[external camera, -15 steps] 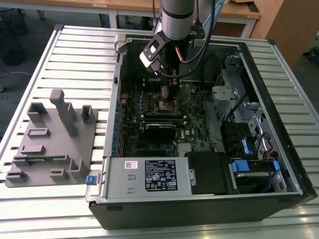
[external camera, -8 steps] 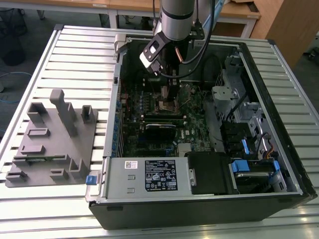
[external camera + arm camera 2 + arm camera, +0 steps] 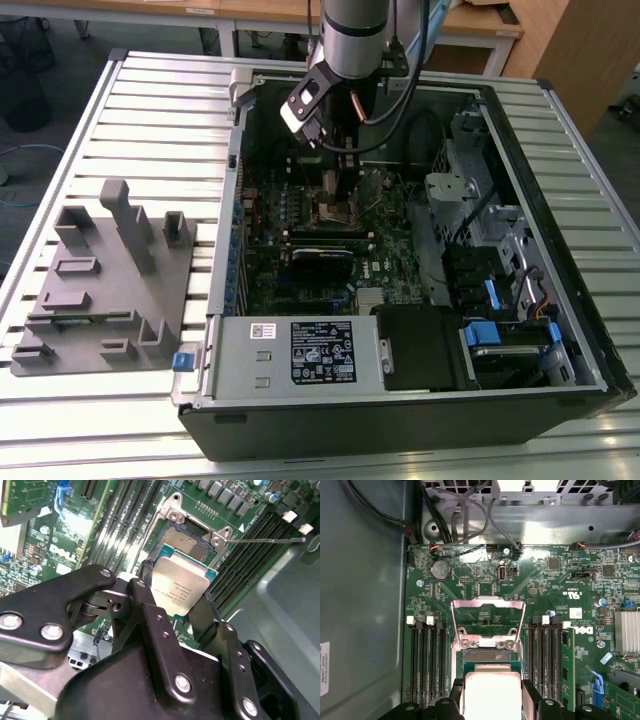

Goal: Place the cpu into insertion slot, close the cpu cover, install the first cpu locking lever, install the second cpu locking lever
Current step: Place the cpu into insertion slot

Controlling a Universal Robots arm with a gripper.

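Two fingers point(image 3: 202, 614) of gripper point(image 3: 176, 594) pinch the cpu point(image 3: 181, 586) by opposite edges, held tilted over the insertion slot point(image 3: 487, 655), not seated. Beyond it the cpu cover point(image 3: 487, 602) stands flipped up & a thin lever point(image 3: 265, 540) is swung out. RAM slots point(image 3: 427, 660) flank the socket on both sides.

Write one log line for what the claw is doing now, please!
claw: shut on cpu | cpu: held by insertion slot, not seated | cpu cover: open
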